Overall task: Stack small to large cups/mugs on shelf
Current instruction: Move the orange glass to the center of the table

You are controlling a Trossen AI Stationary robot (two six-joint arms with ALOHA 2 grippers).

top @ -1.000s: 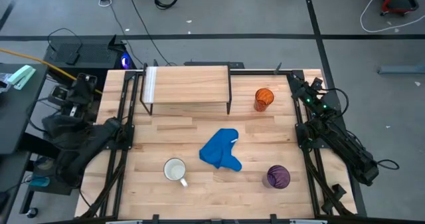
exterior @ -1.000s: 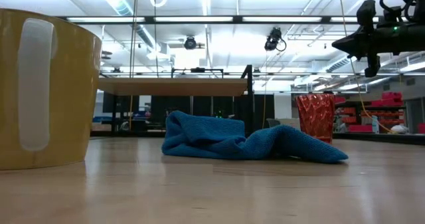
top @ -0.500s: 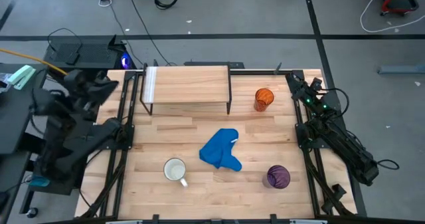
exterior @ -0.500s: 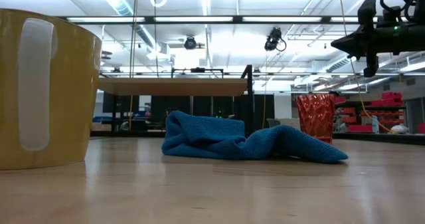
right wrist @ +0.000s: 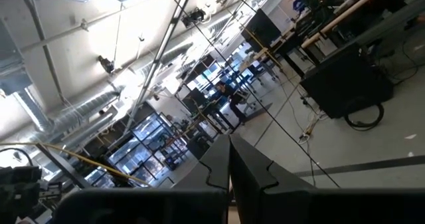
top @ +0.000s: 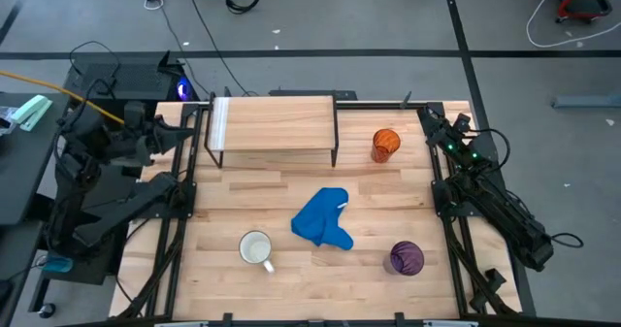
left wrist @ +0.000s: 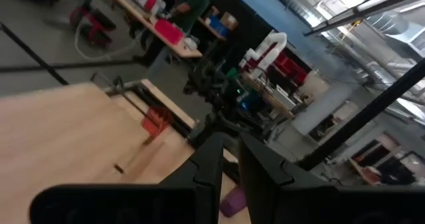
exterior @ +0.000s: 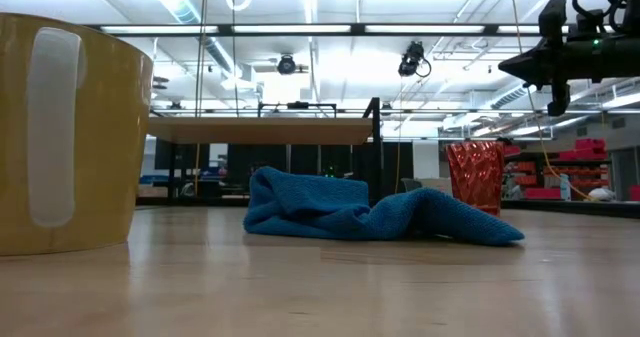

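Note:
The low wooden shelf point(top: 274, 123) stands on black legs at the table's far edge, its white strip at the left end. The orange cup point(top: 385, 144) stands upright to its right. The yellow mug point(top: 256, 248) stands near the front, handle toward the near right, and fills the left of the low view point(exterior: 65, 127). The purple tumbler point(top: 407, 258) stands at the near right. My left gripper point(top: 184, 130) hovers at the table's left edge beside the shelf's left end, fingers a narrow gap apart point(left wrist: 230, 164). My right gripper point(top: 424, 114) waits shut above the far right corner.
A crumpled blue cloth point(top: 323, 220) lies in the middle of the table, between the mug and the tumbler. Black frame rails run along the table's left and right edges. The room behind holds benches and people.
My left arm has unfolded from its resting pose off the table's left side. Its gripper has swung toward the table and now points at the shelf's left end. The right arm, cups and cloth have kept still.

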